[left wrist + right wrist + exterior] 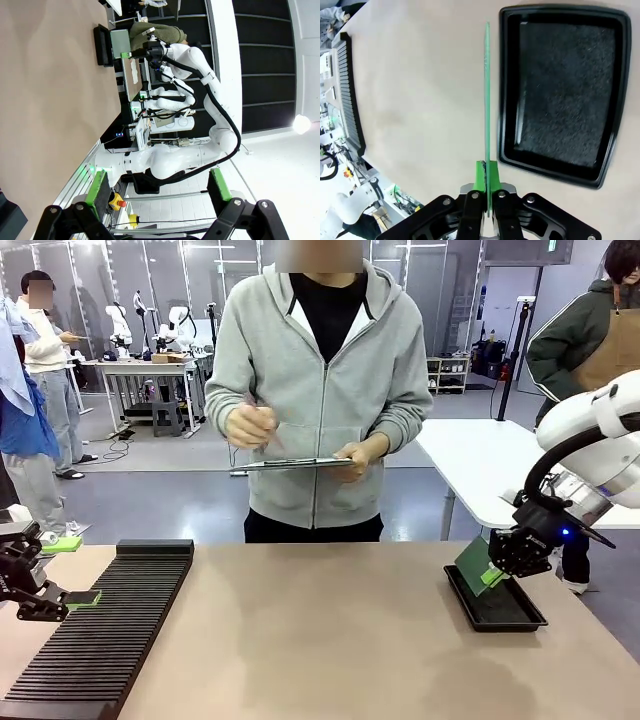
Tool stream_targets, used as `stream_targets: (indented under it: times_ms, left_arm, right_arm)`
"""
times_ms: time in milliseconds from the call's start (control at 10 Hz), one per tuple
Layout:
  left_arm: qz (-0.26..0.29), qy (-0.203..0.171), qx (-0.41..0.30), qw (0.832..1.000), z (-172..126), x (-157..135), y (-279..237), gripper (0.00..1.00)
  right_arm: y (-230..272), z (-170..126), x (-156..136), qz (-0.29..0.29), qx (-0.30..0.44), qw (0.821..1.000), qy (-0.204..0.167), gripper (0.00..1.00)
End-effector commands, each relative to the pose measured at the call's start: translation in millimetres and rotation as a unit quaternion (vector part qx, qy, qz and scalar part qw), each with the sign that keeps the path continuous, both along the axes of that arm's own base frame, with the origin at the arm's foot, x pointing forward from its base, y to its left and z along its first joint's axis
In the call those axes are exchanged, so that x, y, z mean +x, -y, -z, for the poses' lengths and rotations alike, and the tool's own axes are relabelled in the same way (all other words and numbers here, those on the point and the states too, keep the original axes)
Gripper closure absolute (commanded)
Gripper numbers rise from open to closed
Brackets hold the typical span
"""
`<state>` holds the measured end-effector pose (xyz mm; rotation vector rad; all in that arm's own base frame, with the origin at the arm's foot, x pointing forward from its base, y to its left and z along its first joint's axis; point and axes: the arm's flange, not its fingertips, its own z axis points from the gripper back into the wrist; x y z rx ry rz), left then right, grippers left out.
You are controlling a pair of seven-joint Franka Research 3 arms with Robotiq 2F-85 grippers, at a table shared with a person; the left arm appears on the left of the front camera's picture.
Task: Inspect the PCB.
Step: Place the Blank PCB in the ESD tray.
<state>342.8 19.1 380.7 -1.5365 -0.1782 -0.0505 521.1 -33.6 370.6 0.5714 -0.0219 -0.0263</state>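
The PCB (471, 558) is a thin green board held tilted just above the left part of the shallow black tray (503, 608) at the table's right. My right gripper (496, 571) is shut on its lower right edge. In the right wrist view the PCB (487, 95) shows edge-on as a narrow green line rising from the shut right gripper (487, 196), just left of the tray (565, 85). My left gripper (74, 571) stands open with nothing between its fingers at the table's left edge. Its green pads (98, 192) are wide apart in the left wrist view, where the PCB (120, 44) shows far off.
A long black slotted rack (100, 630) lies along the left of the table, also seen in the right wrist view (349, 85). A person in a grey hoodie stands at the far side, writing on a clipboard (290, 465). The tan tabletop (320, 640) lies bare between rack and tray.
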Motion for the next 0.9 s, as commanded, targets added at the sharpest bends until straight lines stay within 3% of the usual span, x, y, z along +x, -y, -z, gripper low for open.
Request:
stream_targets:
  times_ms: [0, 700, 800]
  left_arm:
    - [0.001, 0.006, 0.0, 1.0, 1, -2, 1, 0.0]
    - [0.001, 0.006, 0.0, 1.0, 1, -2, 1, 0.0]
    - [0.001, 0.006, 0.0, 1.0, 1, -2, 1, 0.0]
  right_arm:
    - [2, 13, 15, -0.01, -0.017, 1.0, 0.019, 0.97]
    - [7, 40, 21, 0.017, -0.038, 0.999, 0.012, 0.97]
    - [7, 42, 21, 0.022, -0.04, 0.999, 0.012, 0.92]
